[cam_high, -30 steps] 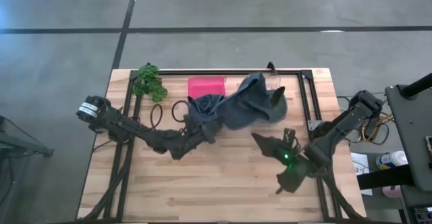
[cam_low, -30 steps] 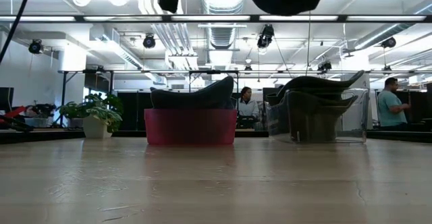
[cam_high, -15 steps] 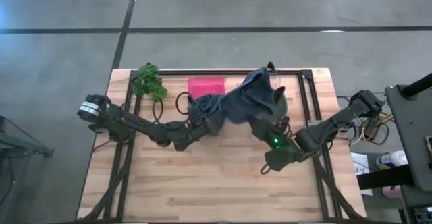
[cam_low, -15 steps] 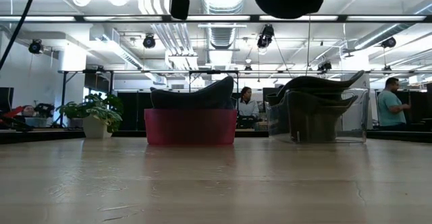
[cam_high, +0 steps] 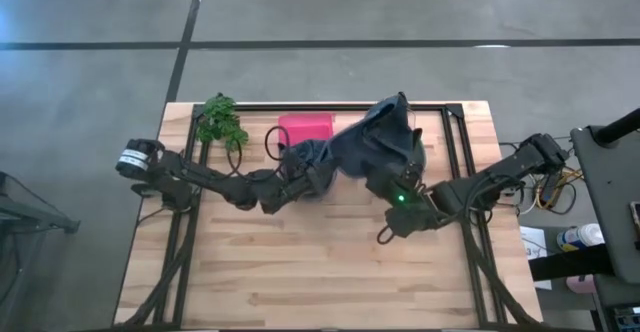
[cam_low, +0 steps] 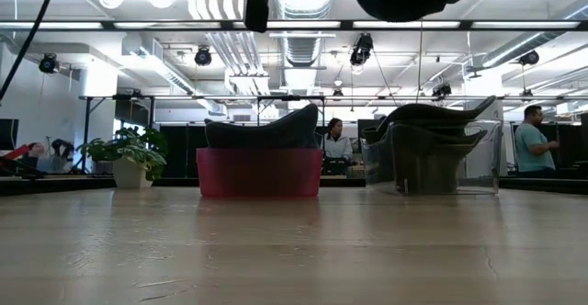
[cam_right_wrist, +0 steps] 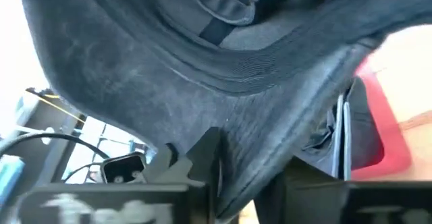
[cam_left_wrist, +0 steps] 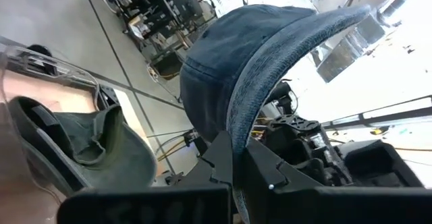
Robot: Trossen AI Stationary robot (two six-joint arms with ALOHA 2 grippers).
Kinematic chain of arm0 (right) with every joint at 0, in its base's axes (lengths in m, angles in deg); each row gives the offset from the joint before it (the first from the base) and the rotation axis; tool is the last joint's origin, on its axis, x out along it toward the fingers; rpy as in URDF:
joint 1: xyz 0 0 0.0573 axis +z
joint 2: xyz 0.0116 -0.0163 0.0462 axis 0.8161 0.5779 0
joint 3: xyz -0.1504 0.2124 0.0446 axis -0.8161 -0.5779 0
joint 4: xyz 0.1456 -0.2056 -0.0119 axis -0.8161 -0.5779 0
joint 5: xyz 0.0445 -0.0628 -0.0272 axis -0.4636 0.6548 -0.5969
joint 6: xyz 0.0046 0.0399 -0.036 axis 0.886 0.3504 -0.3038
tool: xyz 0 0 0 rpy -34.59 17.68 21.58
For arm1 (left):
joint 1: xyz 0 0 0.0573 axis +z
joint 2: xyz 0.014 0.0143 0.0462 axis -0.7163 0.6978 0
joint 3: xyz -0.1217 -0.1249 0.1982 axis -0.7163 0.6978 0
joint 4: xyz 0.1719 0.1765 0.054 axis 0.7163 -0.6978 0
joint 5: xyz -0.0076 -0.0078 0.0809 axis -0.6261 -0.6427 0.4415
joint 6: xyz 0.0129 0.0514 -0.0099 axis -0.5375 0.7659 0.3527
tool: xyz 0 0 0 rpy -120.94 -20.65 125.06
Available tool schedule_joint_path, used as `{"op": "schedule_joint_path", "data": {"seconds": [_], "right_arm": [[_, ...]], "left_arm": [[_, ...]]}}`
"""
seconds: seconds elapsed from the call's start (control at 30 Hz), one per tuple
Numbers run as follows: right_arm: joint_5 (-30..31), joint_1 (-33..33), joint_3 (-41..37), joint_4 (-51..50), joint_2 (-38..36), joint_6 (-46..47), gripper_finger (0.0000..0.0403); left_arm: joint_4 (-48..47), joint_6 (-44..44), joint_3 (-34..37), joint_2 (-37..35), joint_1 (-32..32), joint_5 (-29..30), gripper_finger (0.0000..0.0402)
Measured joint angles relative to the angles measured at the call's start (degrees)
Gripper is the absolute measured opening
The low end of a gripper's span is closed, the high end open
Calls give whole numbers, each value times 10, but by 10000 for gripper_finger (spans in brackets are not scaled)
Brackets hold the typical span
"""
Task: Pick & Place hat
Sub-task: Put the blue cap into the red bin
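Hat, blue-grey denim cap with stiff brim (cam_high: 372, 147), held up off the table betw both arms, at the back-centre of the light wooden tabletop (cam_high: 300, 272). Left gripper (cam_high: 305, 177) is at the cap's left end; left wrist view shows brim edge (cam_left_wrist: 270, 82) pinched thin betw its two dark fingers (cam_left_wrist: 223, 163), jaws nearly closed on the cloth. Right gripper (cam_high: 395, 177) sits under the cap's right side; right wrist view shows denim fold (cam_right_wrist: 202, 69) running down into the narrow gap betw its fingers (cam_right_wrist: 202, 156), so also clamped on fabric. Cap stretched betw the two, crown side toward right arm.

Below/behind cap: pink rectangular plastic bin (cam_high: 305, 127) w/ a dark cap resting in it (cam_low: 262, 126); low view shows same bin (cam_low: 259, 172) standing on table. Just right of it, clear plastic box (cam_low: 432, 158) holding dark olive caps (cam_left_wrist: 88, 150), partly hidden under the held cap from above. Small green potted plant (cam_high: 220, 122) at back-left corner. Black metal frame rail (cam_high: 300, 106) runs along back edge.

Room beyond: two people (cam_low: 336, 144) at desks, far off.
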Motion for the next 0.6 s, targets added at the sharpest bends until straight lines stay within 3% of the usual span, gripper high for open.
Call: {"op": "schedule_joint_path", "data": {"seconds": [0.2, 0.5, 0.6], "right_arm": [[-34, -22, 0, -2, -10, -62, 17], [-76, -59, 0, -26, -44, -138, 14], [-143, -88, 0, -31, -45, -149, 14]], "left_arm": [[-27, 49, 1, -1, -3, 1, 23], [-282, 22, 0, -68, -25, -8, 86], [-318, 57, 0, -102, -45, -12, 101]]}}
